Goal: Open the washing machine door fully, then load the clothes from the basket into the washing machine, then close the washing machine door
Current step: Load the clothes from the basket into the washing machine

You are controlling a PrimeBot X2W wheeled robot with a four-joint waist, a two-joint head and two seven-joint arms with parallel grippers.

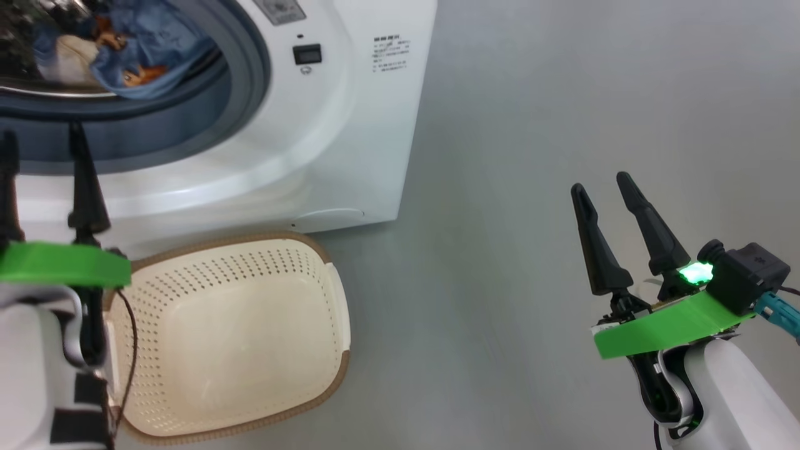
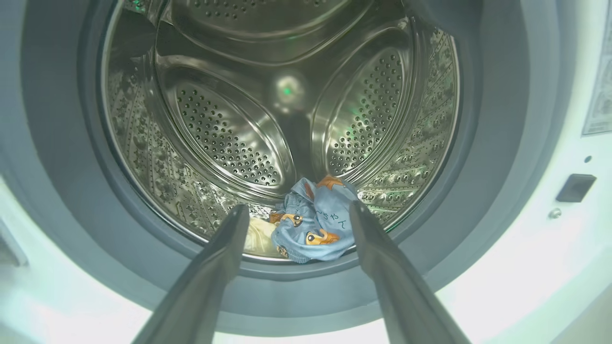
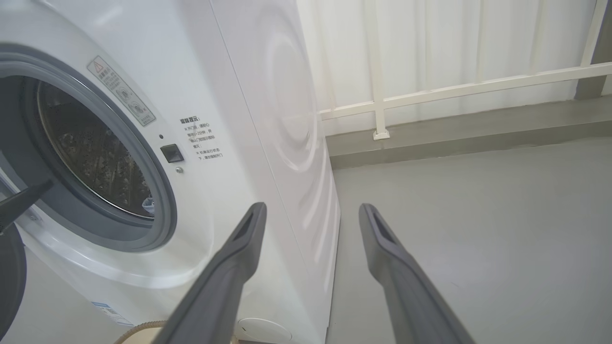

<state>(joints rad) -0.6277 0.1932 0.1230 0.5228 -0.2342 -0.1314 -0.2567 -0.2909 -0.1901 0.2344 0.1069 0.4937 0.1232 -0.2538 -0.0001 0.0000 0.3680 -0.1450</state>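
The washing machine stands at the upper left with its mouth open; the edge of the open washing machine door shows in the right wrist view. The light blue clothes with orange figures lie low at the front of the steel drum, beside a cream piece. In the left wrist view the clothes sit just beyond the fingertips. My left gripper hangs open before the grey gasket, holding nothing. The cream basket sits on the floor under the mouth, with nothing in it. My right gripper is open over bare floor to the right.
Grey floor stretches to the right of the machine. A white railing and pale curtain stand behind a low step beyond it. The basket's brown rim touches the machine's foot.
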